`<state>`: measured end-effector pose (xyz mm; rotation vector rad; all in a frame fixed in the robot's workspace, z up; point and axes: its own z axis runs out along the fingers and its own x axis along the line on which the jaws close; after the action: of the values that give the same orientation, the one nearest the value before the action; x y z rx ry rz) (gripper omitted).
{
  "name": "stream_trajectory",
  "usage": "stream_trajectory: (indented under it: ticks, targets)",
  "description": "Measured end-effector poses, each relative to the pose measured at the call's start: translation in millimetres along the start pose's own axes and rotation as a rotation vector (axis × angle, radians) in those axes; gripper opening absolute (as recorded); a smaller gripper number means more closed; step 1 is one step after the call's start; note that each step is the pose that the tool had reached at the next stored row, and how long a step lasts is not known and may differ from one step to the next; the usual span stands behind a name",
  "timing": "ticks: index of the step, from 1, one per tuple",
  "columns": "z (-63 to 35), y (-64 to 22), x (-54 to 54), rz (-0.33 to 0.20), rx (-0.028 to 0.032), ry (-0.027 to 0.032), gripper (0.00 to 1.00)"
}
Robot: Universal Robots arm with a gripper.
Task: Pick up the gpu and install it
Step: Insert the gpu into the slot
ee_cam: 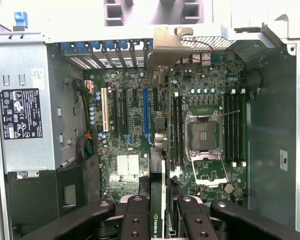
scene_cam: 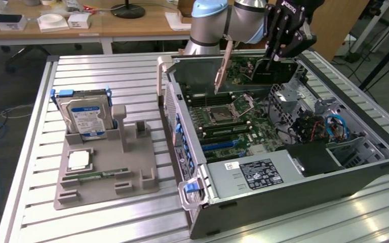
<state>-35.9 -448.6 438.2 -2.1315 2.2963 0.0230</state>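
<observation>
My gripper [scene_cam: 273, 59] is shut on the gpu [scene_cam: 277, 74], a thin black card with a pale metal bracket [scene_cam: 222, 65] at one end. I hold it on edge in the air above the open computer case [scene_cam: 201, 152], over the far part of the motherboard [scene_cam: 238, 126]. In the wrist view the gpu [ee_cam: 157, 197] appears edge-on between my black fingers [ee_cam: 136, 216], its bracket [ee_cam: 172, 44] reaching toward the case's rear slot openings. It hangs roughly over the blue expansion slot [ee_cam: 145, 112], apart from the board.
A grey fixture [scene_cam: 107, 167] on the slatted table at the exterior view's left holds a blue-labelled hard drive [scene_cam: 86, 116], a processor [scene_cam: 78, 160] and a green memory stick [scene_cam: 103, 173]. Inside the case are the power supply [scene_cam: 259, 174], the CPU socket [ee_cam: 204, 135] and cables [scene_cam: 329, 126].
</observation>
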Motion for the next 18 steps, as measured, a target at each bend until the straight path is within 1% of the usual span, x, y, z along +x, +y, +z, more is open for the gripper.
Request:
stream_trajectory:
  ticks: [5,9,10,12,15,17,18]
  targets:
    - [0.1,0.0,0.0,0.000,0.0001,0.0000,0.26]
    - [1.7,0.0,0.0,0.000,0.0021,-0.0002,0.26]
    - [2.4,0.2,0.1,0.000,0.0037,-0.0003,0.26]
    - [4.9,1.0,0.2,0.000,0.0106,-0.0009,0.26]
    - [9.0,3.0,0.4,-0.001,0.0189,-0.0016,0.26]
    - [11.8,5.1,0.6,-0.001,0.0228,-0.0016,0.26]
    - [13.2,5.8,0.6,-0.004,0.0234,-0.0018,0.26]
